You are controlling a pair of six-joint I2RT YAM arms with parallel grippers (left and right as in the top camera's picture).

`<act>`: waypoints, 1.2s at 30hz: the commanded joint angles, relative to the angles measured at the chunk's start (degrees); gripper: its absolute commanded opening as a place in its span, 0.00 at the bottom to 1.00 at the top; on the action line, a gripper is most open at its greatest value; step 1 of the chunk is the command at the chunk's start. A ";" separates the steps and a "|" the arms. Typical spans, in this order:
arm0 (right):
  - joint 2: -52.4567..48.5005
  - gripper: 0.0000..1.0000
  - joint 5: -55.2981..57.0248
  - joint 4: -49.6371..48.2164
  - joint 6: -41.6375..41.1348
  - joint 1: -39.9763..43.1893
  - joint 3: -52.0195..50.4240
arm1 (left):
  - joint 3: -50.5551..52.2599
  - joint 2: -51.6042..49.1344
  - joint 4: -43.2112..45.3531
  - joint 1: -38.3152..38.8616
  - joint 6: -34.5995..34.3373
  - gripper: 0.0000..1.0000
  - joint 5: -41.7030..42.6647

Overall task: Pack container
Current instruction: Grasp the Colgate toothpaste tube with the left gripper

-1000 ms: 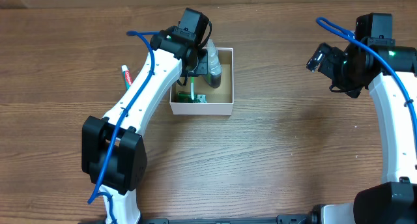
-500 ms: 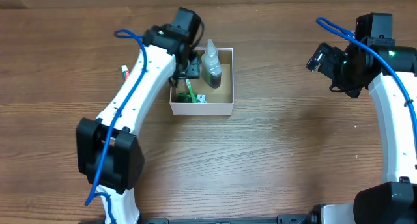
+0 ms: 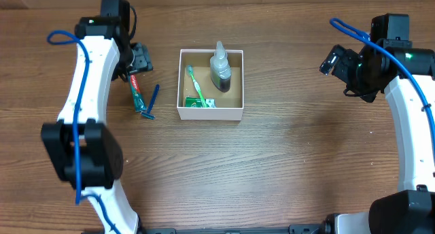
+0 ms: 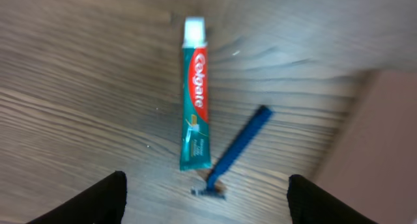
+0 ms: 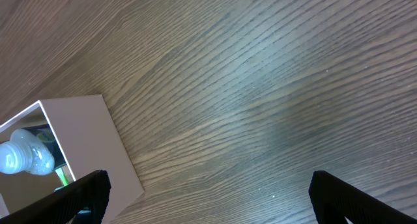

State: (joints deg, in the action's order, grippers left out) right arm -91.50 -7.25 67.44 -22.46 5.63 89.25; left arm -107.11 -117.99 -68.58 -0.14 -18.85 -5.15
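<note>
The container, a white-walled box with a brown inside, sits mid-table. In it are a clear bottle with dark liquid and a green toothbrush. Left of it a Colgate toothpaste tube and a blue razor lie on the wood. My left gripper hovers open just beyond the tube's cap end. In the left wrist view the tube and razor lie ahead of its empty gripper. My right gripper hangs open and empty at the far right.
The right wrist view shows the container's white wall and the bottle's top at lower left, with bare wood grain under the right gripper. In the left wrist view the container's wall is blurred at the right.
My left gripper let go of the bottle inside the container, opened, and swung left to above the toothpaste tube. The bottle stays upright in the box. The right arm has not moved.
</note>
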 commanded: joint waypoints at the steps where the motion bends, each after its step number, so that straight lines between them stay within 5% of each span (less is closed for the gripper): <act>1: 0.52 1.00 0.09 -0.22 -0.31 0.09 0.83 | 0.57 -5.95 0.35 -2.03 1.18 0.72 2.40; 8: 0.52 1.00 0.07 -0.22 -0.31 0.09 0.83 | 0.57 -14.49 0.92 -2.32 2.16 0.65 0.87; 14: 0.52 1.00 0.07 -0.22 -0.31 0.09 0.83 | 0.57 -14.86 1.97 -3.13 2.14 0.47 0.26; 20: 0.52 1.00 0.07 -0.22 -0.31 0.09 0.83 | 0.55 -14.86 0.28 -3.61 2.21 0.18 0.61; 28: 0.52 1.00 0.07 -0.22 -0.31 0.09 0.83 | -1.03 -12.17 -5.33 -4.81 6.27 0.17 0.68; 36: 0.52 1.00 0.07 -0.22 -0.31 0.09 0.83 | -9.44 2.99 -9.81 2.25 7.32 0.15 3.30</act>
State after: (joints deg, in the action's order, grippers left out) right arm -91.50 -7.25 67.46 -22.48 5.63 89.25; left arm -112.03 -125.27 -78.46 -2.68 -13.06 -4.10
